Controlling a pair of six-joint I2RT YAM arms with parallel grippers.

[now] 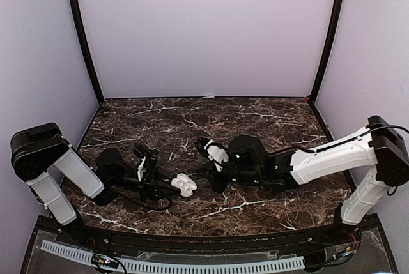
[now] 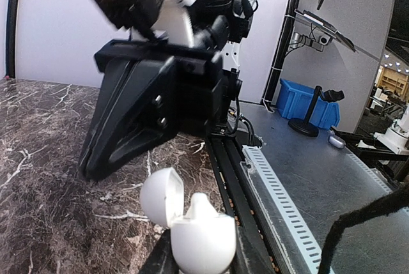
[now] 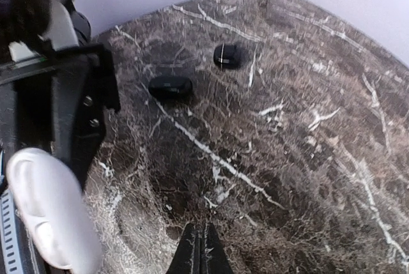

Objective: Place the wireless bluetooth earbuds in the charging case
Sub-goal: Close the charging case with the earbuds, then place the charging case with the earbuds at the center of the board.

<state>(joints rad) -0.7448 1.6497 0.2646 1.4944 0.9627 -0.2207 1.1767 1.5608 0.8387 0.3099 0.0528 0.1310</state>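
My left gripper (image 1: 183, 185) is shut on an open white charging case (image 2: 201, 239), lid (image 2: 161, 196) swung to the left. The case also shows in the top view (image 1: 186, 184), and its lid in the right wrist view (image 3: 50, 210). A white earbud (image 2: 202, 207) sticks up out of the case body. My right gripper (image 3: 204, 248) is shut with nothing visible between its fingers, well above bare marble. In the left wrist view the right gripper (image 2: 92, 162) hangs just beyond the case, tips down on the far side of it.
A black oval case (image 3: 170, 87) and a smaller round black thing (image 3: 228, 56) lie on the marble table (image 3: 307, 133) beyond my right gripper. A slotted cable rail (image 2: 281, 204) runs along the table's front edge. Walls enclose three sides.
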